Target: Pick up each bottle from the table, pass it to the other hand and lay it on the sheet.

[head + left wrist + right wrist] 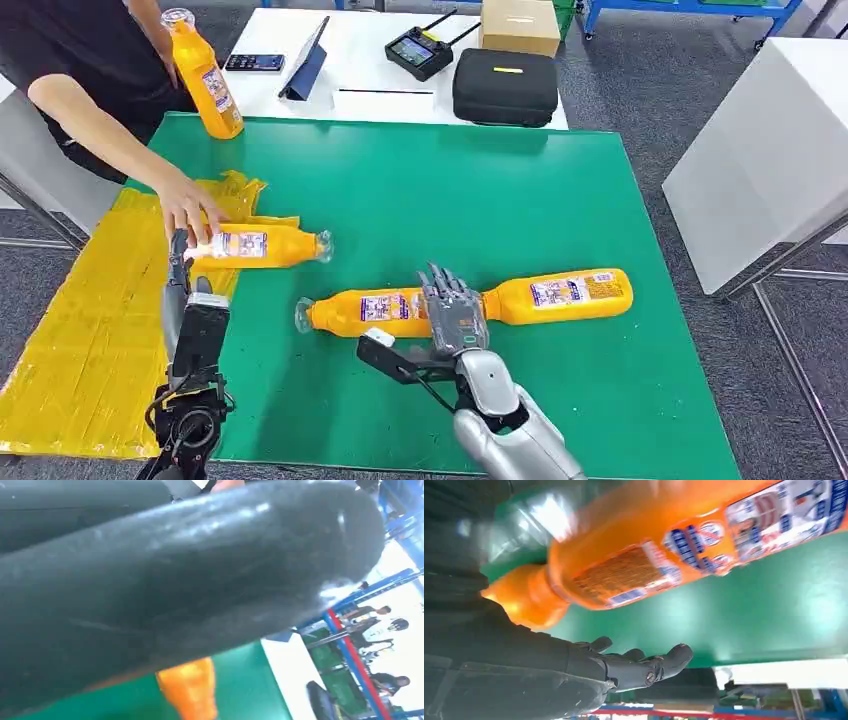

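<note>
Three orange bottles lie on the green mat (450, 180). One bottle (262, 246) rests half on the yellow sheet (80, 330), with a person's hand (188, 208) touching its base. My left hand (180, 265) is held up beside that base, and a bit of the bottle (189, 690) shows under its thumb. My right hand (455, 312) hovers with fingers spread and empty where the middle bottle (362, 312) meets the right bottle (562, 295). The right bottle (659, 555) points its neck at my open right hand (624, 667).
By the person at the back left, a fourth bottle (205, 80) stands upright at the mat's corner. Behind the mat, a white table carries a black case (505, 86), a cardboard box (520, 25), a controller (420, 50) and a tablet (306, 62). Another white table (770, 150) stands to the right.
</note>
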